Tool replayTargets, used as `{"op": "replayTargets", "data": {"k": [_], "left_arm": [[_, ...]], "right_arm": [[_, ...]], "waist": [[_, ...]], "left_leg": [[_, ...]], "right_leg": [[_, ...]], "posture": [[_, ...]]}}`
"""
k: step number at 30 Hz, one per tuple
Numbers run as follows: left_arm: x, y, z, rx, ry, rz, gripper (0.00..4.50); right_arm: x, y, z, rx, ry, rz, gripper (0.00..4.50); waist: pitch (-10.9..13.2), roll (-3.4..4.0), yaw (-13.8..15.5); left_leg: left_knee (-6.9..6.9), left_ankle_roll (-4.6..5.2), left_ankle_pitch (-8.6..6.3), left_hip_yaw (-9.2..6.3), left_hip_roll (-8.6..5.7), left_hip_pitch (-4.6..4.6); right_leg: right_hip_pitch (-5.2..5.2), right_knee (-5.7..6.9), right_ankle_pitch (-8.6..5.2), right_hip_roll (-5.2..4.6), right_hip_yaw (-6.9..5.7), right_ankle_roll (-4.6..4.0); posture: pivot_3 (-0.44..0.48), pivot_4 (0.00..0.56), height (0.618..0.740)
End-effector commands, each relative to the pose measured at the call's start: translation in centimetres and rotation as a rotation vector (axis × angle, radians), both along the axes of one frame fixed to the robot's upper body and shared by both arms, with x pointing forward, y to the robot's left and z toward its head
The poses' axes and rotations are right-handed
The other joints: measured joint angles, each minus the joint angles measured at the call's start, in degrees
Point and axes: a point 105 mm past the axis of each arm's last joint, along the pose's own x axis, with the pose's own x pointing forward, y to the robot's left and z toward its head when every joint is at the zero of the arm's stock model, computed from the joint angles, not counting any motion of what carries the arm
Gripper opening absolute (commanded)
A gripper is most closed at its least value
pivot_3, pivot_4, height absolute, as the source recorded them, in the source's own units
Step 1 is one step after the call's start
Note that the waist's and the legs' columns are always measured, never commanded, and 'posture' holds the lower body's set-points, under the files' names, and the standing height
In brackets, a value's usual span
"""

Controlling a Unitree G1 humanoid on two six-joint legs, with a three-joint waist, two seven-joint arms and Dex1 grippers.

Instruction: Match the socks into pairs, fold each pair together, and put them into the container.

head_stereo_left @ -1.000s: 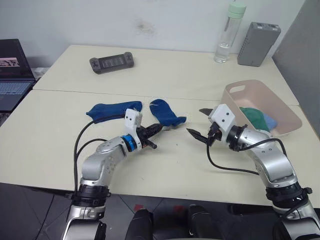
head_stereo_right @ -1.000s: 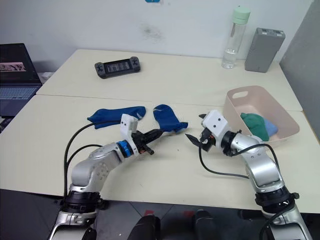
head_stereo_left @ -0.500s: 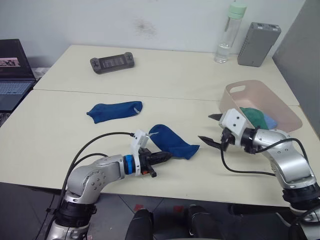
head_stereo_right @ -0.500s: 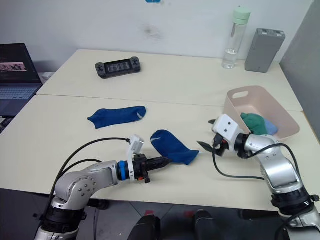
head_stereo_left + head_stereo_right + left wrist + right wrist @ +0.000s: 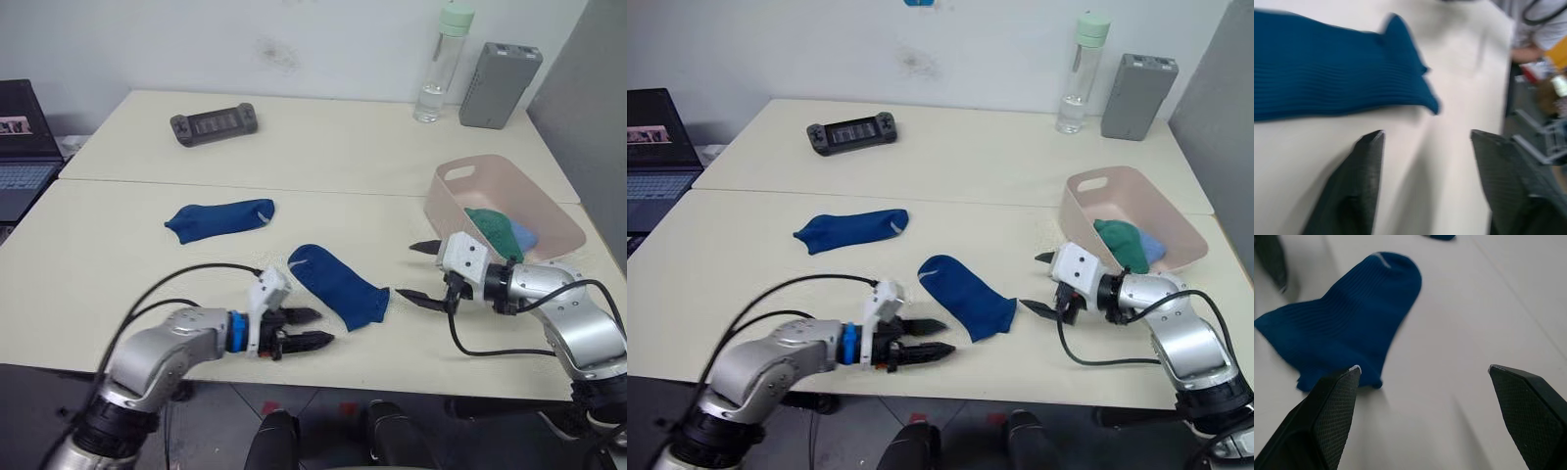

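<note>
Between the empty, open left gripper (image 5: 933, 339) and right gripper (image 5: 1036, 284) lies a dark blue sock (image 5: 965, 297)

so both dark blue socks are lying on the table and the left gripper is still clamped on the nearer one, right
Not quite. Both dark blue socks do lie on the table, the nearer sock and the farther sock, but the left gripper is open and holds nothing; the nearer sock lies free just beyond its fingertips. The left eye view shows the gap, and the left wrist view shows the spread fingers on bare table.
</note>
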Motion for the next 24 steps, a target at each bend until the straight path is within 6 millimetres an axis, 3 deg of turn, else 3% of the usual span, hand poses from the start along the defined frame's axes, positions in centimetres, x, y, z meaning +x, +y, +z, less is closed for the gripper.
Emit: {"op": "replayTargets", "data": {"k": [1,7,12,15,18,24], "left_arm": [[2.9,1.9,3.0,-0.030,-0.173,0.109,3.84],[9.7,3.3,2.8,0.095,-0.335,0.314,3.84],[11.2,1.7,0.8,0.130,-0.304,0.278,3.84],[10.9,1.7,-0.9,0.171,-0.254,0.248,3.25],[10.9,2.2,-1.6,0.206,-0.238,0.248,2.38],[9.5,2.2,-1.1,0.152,-0.227,0.235,0.52]], "right_arm": [[-1.4,1.1,0.5,-0.015,-0.027,0.099,4.50],[-1.4,2.0,0.0,-0.005,-0.034,0.118,4.50],[-1.9,2.8,0.1,0.000,-0.030,0.147,4.50],[-2.2,2.9,0.1,-0.002,-0.029,0.150,4.50],[-2.1,2.6,0.2,-0.004,-0.033,0.138,4.50],[-1.9,2.7,-0.1,-0.012,-0.020,0.146,4.50]], "waist": [[0.0,-0.01,0.1],[0.0,-0.01,0.3],[0.0,-0.02,0.5],[0.0,-0.02,0.3],[0.0,-0.02,0.3],[0.0,-0.02,0.2]], "left_leg": [[0.00,0.00,0.00,-0.01,0.01,0.00],[0.01,0.00,0.00,0.01,-0.03,-0.02],[0.01,0.01,-0.01,0.01,-0.04,-0.06],[-0.03,0.01,-0.01,-0.01,0.00,-0.06],[-0.03,0.01,-0.01,-0.06,-0.01,-0.06],[0.00,0.01,0.00,-0.05,-0.02,-0.04]], "right_leg": [[0.00,-0.02,0.00,0.01,-0.02,0.00],[0.02,-0.08,0.01,0.00,-0.01,0.01],[0.00,-0.08,0.02,0.00,-0.01,0.01],[-0.04,-0.05,0.01,0.02,-0.03,-0.02],[-0.03,-0.04,0.00,0.02,-0.07,-0.04],[0.00,-0.01,0.00,0.00,-0.06,-0.02]], "posture": [[0.000,0.150,0.740],[0.000,0.150,0.740],[0.000,0.150,0.740],[0.000,0.150,0.740],[0.000,0.150,0.740],[0.000,0.150,0.740]]}}
